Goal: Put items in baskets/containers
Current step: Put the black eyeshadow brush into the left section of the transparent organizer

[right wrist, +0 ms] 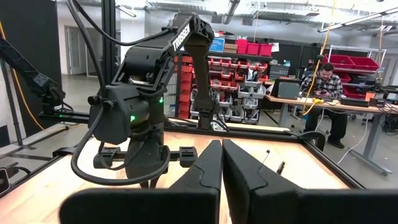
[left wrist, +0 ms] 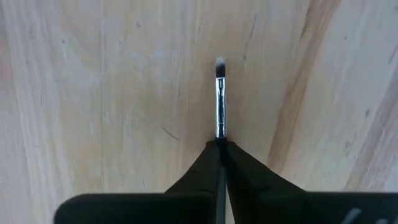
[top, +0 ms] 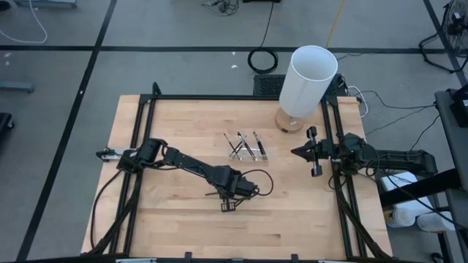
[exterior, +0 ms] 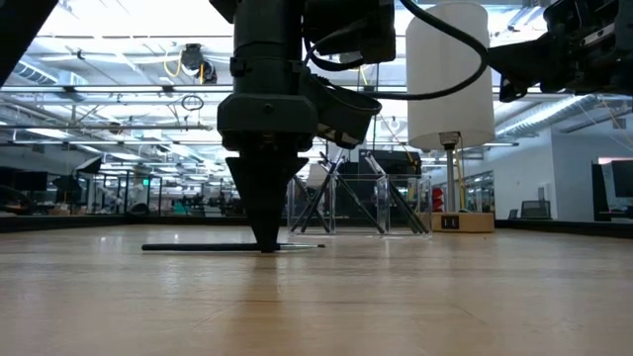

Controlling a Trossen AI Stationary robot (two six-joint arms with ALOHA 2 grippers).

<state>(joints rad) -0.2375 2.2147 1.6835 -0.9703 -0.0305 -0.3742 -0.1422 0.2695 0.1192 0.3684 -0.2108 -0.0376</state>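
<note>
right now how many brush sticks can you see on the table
About 4, though some may overlap. Three or so lean in the clear tray near the white cylinder. One brush lies on the table, pinched by the left tool.

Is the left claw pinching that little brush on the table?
Yes, the left claw is closed on a brush that lies flat on the wood.
</note>
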